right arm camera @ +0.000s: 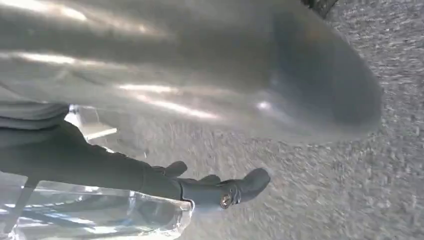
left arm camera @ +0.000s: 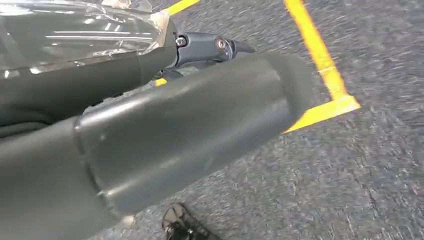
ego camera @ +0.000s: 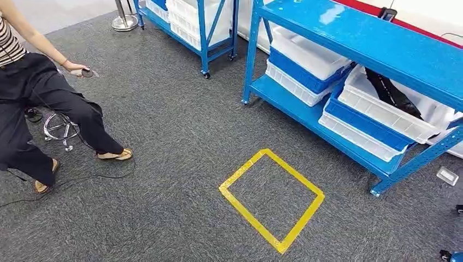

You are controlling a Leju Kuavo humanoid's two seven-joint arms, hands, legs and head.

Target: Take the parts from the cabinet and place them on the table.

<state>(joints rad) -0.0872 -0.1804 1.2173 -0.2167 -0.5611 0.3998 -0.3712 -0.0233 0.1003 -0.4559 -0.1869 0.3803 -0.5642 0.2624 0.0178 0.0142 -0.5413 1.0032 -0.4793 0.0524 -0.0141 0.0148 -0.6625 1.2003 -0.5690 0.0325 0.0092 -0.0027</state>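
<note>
Left hand (left arm camera: 165,130) low over carpet, empty | right hand (right arm camera: 200,100) likewise, empty

The right robot hand (right arm camera: 200,170) is blurred, and its fingers grip nothing.

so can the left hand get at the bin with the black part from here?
Probably not. The left hand hangs low over the carpet by the tape square, clear plastic against its fingers. The bin sits across the floor under the top shelf. A step closer looks needed.
</note>
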